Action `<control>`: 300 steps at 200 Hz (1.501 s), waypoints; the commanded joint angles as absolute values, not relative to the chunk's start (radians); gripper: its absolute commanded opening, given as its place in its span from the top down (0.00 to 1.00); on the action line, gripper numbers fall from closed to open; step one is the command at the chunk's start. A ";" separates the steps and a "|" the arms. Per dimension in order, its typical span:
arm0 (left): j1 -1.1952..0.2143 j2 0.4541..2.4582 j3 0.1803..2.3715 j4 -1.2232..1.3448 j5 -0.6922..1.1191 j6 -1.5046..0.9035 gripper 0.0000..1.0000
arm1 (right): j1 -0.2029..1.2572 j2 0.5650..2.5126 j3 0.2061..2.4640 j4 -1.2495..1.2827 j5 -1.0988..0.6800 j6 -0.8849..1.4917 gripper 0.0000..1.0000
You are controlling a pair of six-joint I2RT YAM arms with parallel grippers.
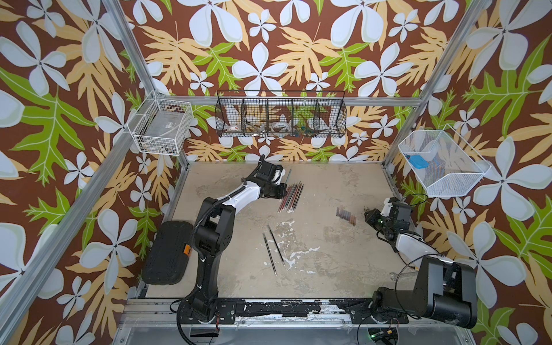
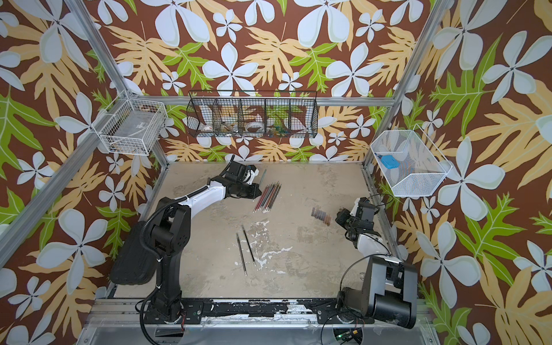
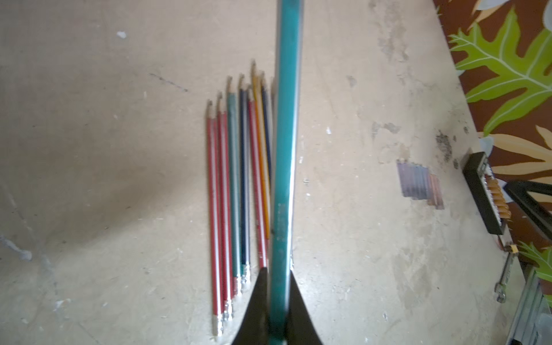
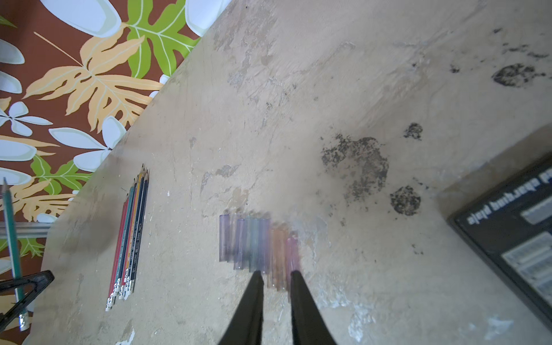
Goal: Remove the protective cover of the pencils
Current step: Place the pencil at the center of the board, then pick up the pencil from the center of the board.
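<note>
The left gripper [image 3: 277,270], clamped on the long teal pencil [image 3: 286,119], should lay it parallel against the row of striped pencils [image 3: 239,179] just beside it, while the right gripper [image 4: 276,273] hangs slightly apart and empty over the smoky translucent plastic caps [image 4: 254,239].

Left arm [image 1: 242,194] extended forward, jaws clamped tight, right arm [image 1: 412,242] folded low, jaws slightly apart

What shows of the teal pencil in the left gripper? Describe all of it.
The teal pencil is long and thin, with a silvery stripe and small print near the grip. One end is a sharpened tip, seemingly uncapped; the other is a metal-banded eraser end. The left gripper is shut on it near that end, holding it off the table by the row of pencils.
</note>
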State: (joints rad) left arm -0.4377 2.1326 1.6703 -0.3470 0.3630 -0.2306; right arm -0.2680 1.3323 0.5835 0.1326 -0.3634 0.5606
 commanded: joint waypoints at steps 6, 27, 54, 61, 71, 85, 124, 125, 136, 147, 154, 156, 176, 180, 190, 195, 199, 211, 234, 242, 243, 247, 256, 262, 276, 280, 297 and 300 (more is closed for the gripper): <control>-0.434 2.189 1.714 -0.406 0.354 -0.212 1.00 | -0.267 1.338 0.583 0.126 -0.366 0.546 0.80; -0.431 2.215 1.728 -0.416 0.313 -0.212 0.99 | -0.268 1.339 0.582 0.129 -0.372 0.545 0.80; -0.404 2.237 1.742 -0.428 0.290 -0.229 0.98 | -0.268 1.339 0.578 0.135 -0.376 0.548 0.80; -0.398 2.242 1.745 -0.431 0.289 -0.231 0.97 | -0.267 1.341 0.577 0.138 -0.378 0.550 0.80; -0.394 2.255 1.756 -0.442 0.285 -0.229 0.95 | -0.268 1.346 0.576 0.144 -0.382 0.551 0.80; -0.394 2.271 1.766 -0.448 0.306 -0.229 0.93 | -0.268 1.353 0.573 0.152 -0.389 0.557 0.80; -0.394 2.288 1.773 -0.458 0.316 -0.230 0.82 | -0.268 1.371 0.571 0.166 -0.409 0.565 0.80; -0.394 2.288 1.773 -0.458 0.316 -0.230 0.81 | -0.267 1.371 0.571 0.167 -0.408 0.564 0.80; -0.394 2.291 1.775 -0.459 0.317 -0.229 0.77 | -0.267 1.369 0.571 0.169 -0.409 0.566 0.80; -0.394 2.291 1.775 -0.459 0.319 -0.229 0.74 | -0.267 1.369 0.569 0.169 -0.410 0.566 0.80; -0.394 2.291 1.775 -0.459 0.320 -0.229 0.72 | -0.268 1.367 0.570 0.169 -0.410 0.566 0.80; -0.394 2.289 1.775 -0.459 0.320 -0.229 0.72 | -0.268 1.367 0.570 0.169 -0.411 0.566 0.80; -0.394 2.282 1.772 -0.456 0.321 -0.231 0.72 | -0.267 1.365 0.568 0.170 -0.413 0.566 0.80; -0.394 2.281 1.772 -0.454 0.321 -0.233 0.72 | -0.267 1.365 0.569 0.170 -0.414 0.566 0.80; -0.394 2.273 1.770 -0.455 0.326 -0.235 0.72 | -0.267 1.364 0.568 0.170 -0.413 0.565 0.80; -0.394 2.267 1.771 -0.453 0.329 -0.235 0.72 | -0.267 1.363 0.568 0.170 -0.414 0.563 0.80; -0.396 2.260 1.768 -0.452 0.334 -0.239 0.72 | -0.267 1.361 0.566 0.170 -0.414 0.562 0.80; -0.398 2.231 1.754 -0.434 0.356 -0.249 0.73 | -0.268 1.349 0.562 0.177 -0.422 0.554 0.80; -0.413 2.099 1.660 -0.316 0.426 -0.294 0.73 | -0.258 1.289 0.531 0.224 -0.447 0.544 0.81; -0.419 2.037 1.614 -0.264 0.444 -0.312 0.73 | -0.235 1.260 0.528 0.236 -0.444 0.533 0.82; -0.419 2.028 1.607 -0.257 0.445 -0.314 0.73 | -0.230 1.257 0.528 0.237 -0.442 0.530 0.82; -0.420 1.997 1.587 -0.232 0.452 -0.324 0.72 | -0.204 1.245 0.532 0.240 -0.431 0.518 0.82; -0.420 1.929 1.538 -0.179 0.462 -0.343 0.72 | -0.111 1.223 0.556 0.231 -0.375 0.467 0.83; -0.419 1.889 1.513 -0.152 0.464 -0.353 0.71 | -0.026 1.223 0.581 0.213 -0.313 0.426 0.82; -0.412 1.802 1.463 -0.095 0.465 -0.374 0.70 | 0.188 1.270 0.663 0.143 -0.170 0.339 0.82; -0.410 1.778 1.447 -0.077 0.468 -0.383 0.70 | 0.241 1.297 0.690 0.128 -0.145 0.322 0.82; -0.390 1.683 1.382 -0.007 0.469 -0.409 0.69 | 0.405 1.403 0.763 0.086 -0.086 0.332 0.82; -0.386 1.668 1.373 0.000 0.468 -0.414 0.69 | 0.428 1.419 0.770 0.088 -0.083 0.343 0.82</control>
